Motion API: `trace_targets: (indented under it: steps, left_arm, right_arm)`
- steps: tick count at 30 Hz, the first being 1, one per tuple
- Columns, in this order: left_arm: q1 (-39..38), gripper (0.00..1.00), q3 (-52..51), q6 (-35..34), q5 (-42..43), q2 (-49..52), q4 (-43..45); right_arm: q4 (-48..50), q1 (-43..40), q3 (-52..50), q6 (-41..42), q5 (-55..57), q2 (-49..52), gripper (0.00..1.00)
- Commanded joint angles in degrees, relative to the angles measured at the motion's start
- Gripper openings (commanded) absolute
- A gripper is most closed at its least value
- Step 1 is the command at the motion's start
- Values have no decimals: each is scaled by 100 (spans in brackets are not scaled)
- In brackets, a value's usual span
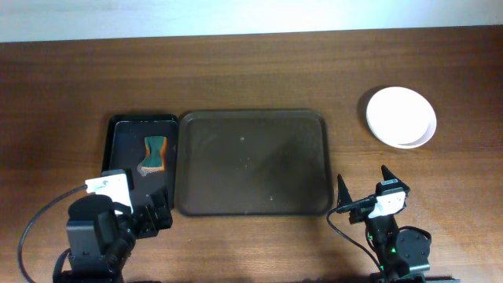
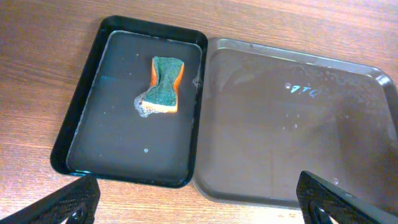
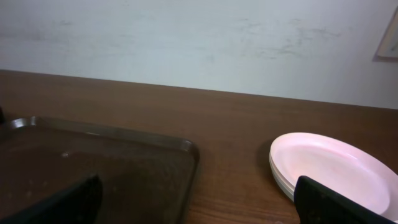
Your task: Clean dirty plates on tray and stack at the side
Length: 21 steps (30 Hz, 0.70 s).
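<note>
The plates (image 1: pixel 401 116) sit stacked on the table at the far right, white and without smears; the stack also shows in the right wrist view (image 3: pixel 329 168). The large dark brown tray (image 1: pixel 253 163) lies in the middle with nothing on it; it also shows in the left wrist view (image 2: pixel 292 124) and in the right wrist view (image 3: pixel 93 168). My left gripper (image 1: pixel 149 208) is open and empty, near the front edge below the black tray; its fingertips frame the left wrist view (image 2: pixel 199 205). My right gripper (image 1: pixel 363 189) is open and empty, just right of the brown tray's near right corner.
A smaller black tray (image 1: pixel 141 153) with a wet film stands to the left of the brown tray, touching it. An orange and green sponge (image 1: pixel 154 152) lies in it, also seen in the left wrist view (image 2: pixel 164 85). A pale wall runs behind the table.
</note>
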Motion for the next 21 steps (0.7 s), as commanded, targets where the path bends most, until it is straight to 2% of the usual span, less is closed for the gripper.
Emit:
trace_targets:
  steps: [1, 10, 13, 16, 18, 21]
  left_arm:
    - [20, 100, -11, -31, 44, -17, -2]
    - [20, 99, -11, -31, 44, -31, -2]
    - [22, 99, -304, -26, -199, -361, 116]
    - [26, 99, -1408, -7, -210, -1167, 1346]
    - [26, 99, -2481, -7, -188, -1910, 2581]
    - [26, 100, -3410, -2, -127, -2564, 3805]
  right_arm:
    - [-22, 46, -28, -35, -101, -46, 99]
    - [-22, 46, -28, -35, -101, -46, 99]
    - [-22, 46, -28, -37, -101, -46, 99]
    - [-22, 46, -28, -35, -101, -46, 99]
    - [-22, 46, -28, -37, -101, -46, 99]
    - [-22, 46, -28, -37, -98, -46, 99]
